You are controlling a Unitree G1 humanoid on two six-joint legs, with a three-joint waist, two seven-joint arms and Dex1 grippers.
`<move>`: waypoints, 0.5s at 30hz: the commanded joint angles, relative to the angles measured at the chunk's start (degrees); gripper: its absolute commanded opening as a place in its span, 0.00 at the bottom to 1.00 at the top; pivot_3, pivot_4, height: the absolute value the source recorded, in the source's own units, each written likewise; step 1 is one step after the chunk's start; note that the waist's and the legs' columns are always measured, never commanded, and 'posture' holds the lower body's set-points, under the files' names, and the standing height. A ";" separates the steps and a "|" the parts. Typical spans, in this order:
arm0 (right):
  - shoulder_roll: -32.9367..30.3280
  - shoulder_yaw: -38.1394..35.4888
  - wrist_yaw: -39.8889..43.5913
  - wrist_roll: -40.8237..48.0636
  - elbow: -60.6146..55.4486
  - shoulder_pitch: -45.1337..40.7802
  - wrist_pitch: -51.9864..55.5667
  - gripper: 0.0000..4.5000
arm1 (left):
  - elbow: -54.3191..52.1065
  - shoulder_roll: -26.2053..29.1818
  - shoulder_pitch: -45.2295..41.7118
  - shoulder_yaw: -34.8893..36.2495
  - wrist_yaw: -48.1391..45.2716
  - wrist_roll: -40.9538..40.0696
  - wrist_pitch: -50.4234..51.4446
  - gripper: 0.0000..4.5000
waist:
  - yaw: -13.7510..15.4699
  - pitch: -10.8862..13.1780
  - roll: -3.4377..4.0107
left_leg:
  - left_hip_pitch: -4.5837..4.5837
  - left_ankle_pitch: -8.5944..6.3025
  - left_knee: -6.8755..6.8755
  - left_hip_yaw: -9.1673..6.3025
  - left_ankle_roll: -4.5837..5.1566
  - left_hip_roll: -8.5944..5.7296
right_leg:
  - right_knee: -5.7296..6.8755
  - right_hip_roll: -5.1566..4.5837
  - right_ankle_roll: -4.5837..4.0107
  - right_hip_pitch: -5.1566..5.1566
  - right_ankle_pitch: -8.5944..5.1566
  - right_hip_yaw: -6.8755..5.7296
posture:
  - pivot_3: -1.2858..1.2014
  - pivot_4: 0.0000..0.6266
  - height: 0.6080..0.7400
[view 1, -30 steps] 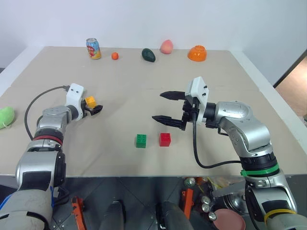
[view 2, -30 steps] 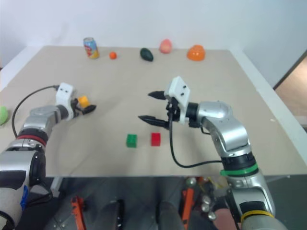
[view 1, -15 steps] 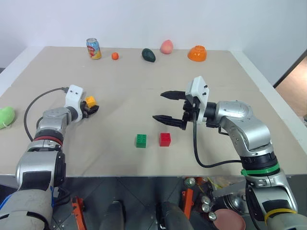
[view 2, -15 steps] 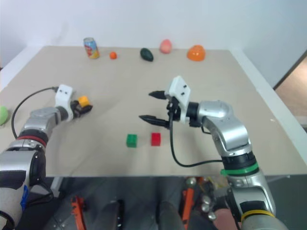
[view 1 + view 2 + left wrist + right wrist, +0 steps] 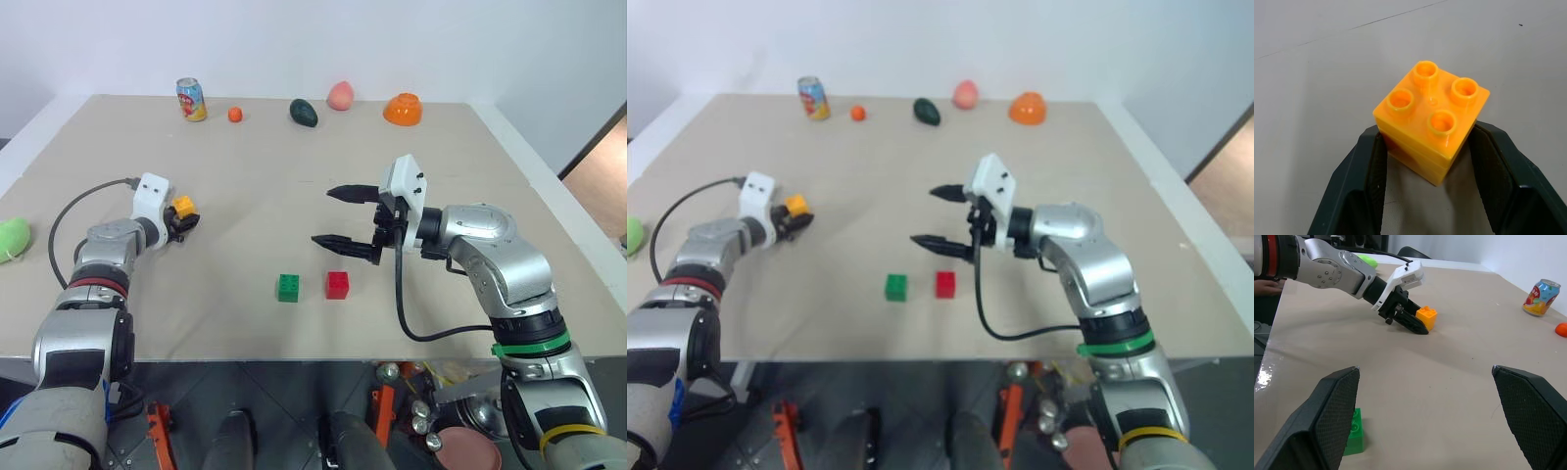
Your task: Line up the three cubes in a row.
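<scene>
Left arm: extended forward over the table's left side, left gripper [image 5: 1425, 161] low, both fingers [image 5: 1369, 169] pressed against the yellow cube [image 5: 1432, 120].
Right arm: bent inward, right gripper [image 5: 343, 217] pointing left, jaws wide apart, holding nothing.

- No legible text, brand, number or sign observed.
- Soda can [image 5: 1541, 297] carries printed graphics; its lettering cannot be read.
</scene>
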 commanded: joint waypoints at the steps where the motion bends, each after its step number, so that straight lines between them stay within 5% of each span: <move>1: -0.01 -0.87 0.06 -0.11 -0.52 -1.55 -1.00 1.00 | -0.83 0.82 -1.56 0.83 -0.35 -0.10 -1.05 0.42 | 0.00 0.00 0.00 | 0.00 0.00 0.00 0.00 0.00 0.00 | 0.00 0.00 0.00 0.00 0.00 0.00 | 0.52 0.24 0.99; 5: -0.15 -0.77 0.30 -0.29 -0.36 -1.59 -1.25 1.00 | -3.31 0.44 -2.20 0.99 -5.44 -1.42 -3.02 0.42 | 0.00 0.00 0.00 | 0.00 0.00 0.00 0.00 0.00 0.00 | 0.00 0.00 0.00 0.00 0.00 0.00 | 0.52 0.24 0.99; 15: -0.89 -1.30 0.61 -0.31 -0.57 -1.33 -1.20 1.00 | -23.72 2.33 2.39 1.89 -40.33 -14.35 5.48 0.42 | -0.25 0.01 0.01 | -0.09 0.03 0.00 0.00 -0.05 0.00 | 0.00 0.00 -0.07 -0.07 0.02 0.02 | 0.52 0.24 0.99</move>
